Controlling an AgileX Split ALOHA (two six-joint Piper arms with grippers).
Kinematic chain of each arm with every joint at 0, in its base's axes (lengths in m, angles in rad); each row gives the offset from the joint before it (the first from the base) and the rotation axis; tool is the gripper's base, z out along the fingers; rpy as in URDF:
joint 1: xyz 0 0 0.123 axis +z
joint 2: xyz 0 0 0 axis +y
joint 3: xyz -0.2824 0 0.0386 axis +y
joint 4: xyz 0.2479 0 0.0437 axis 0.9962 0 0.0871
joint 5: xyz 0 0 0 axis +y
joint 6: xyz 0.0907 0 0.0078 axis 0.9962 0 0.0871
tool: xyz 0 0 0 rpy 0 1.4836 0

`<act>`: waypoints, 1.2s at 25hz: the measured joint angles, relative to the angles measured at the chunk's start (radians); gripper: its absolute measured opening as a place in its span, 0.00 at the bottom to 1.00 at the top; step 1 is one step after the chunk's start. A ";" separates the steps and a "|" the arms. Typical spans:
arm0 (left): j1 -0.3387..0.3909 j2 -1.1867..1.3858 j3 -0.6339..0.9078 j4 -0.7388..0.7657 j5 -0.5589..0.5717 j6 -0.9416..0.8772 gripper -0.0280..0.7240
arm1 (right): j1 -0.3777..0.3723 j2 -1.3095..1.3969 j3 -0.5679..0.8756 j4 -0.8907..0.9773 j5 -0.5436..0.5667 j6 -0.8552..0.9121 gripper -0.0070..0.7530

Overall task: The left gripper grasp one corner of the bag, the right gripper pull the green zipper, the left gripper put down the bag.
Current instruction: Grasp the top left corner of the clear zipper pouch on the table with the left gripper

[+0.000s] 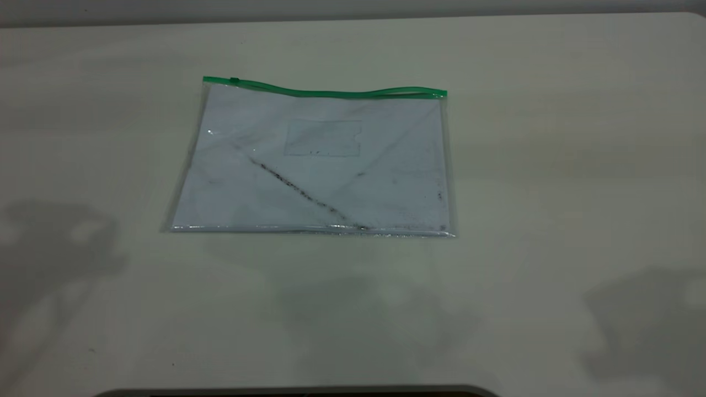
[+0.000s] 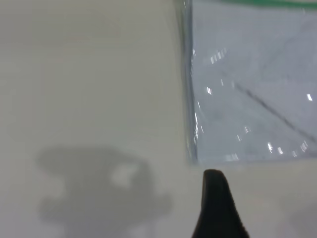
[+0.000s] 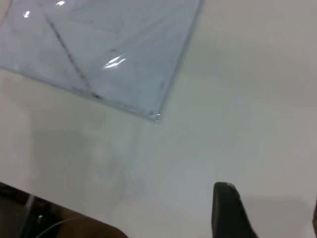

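Observation:
The bag (image 1: 314, 165) lies flat on the white table, a clear pouch with white sheets, a dark diagonal streak and a small card pocket. The green zipper (image 1: 331, 92) runs along its far edge, with the slider tab (image 1: 234, 81) near the far-left corner (image 1: 205, 80). Neither gripper shows in the exterior view. In the left wrist view the left gripper (image 2: 262, 198) is open and empty, with one finger (image 2: 215, 203) showing just short of the bag's (image 2: 252, 89) near-left corner. The right gripper (image 3: 271, 198) is open and empty over bare table, apart from the bag's (image 3: 109, 49) near-right corner.
The white table (image 1: 551, 165) surrounds the bag on all sides. Arm shadows fall on it at the near left (image 1: 55, 248) and near right (image 1: 645, 314). The table's front edge (image 3: 59, 213) shows in the right wrist view.

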 joint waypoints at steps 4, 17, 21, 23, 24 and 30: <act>0.000 0.177 -0.096 -0.035 -0.023 0.081 0.77 | 0.000 0.129 -0.004 0.222 -0.060 -0.229 0.59; 0.000 0.850 -0.653 -0.278 0.079 0.429 0.77 | 0.000 0.238 -0.005 0.760 -0.103 -0.730 0.59; 0.000 1.009 -0.801 -0.312 0.097 0.457 0.77 | 0.000 0.242 -0.020 0.769 -0.102 -0.743 0.59; 0.000 1.078 -0.871 -0.331 0.108 0.459 0.77 | 0.000 0.253 -0.043 0.769 -0.101 -0.743 0.59; 0.000 1.116 -0.909 -0.340 0.118 0.460 0.77 | 0.000 0.262 -0.059 0.769 -0.097 -0.743 0.59; 0.000 1.293 -1.104 -0.403 0.205 0.469 0.77 | 0.000 0.332 -0.133 0.769 -0.053 -0.744 0.59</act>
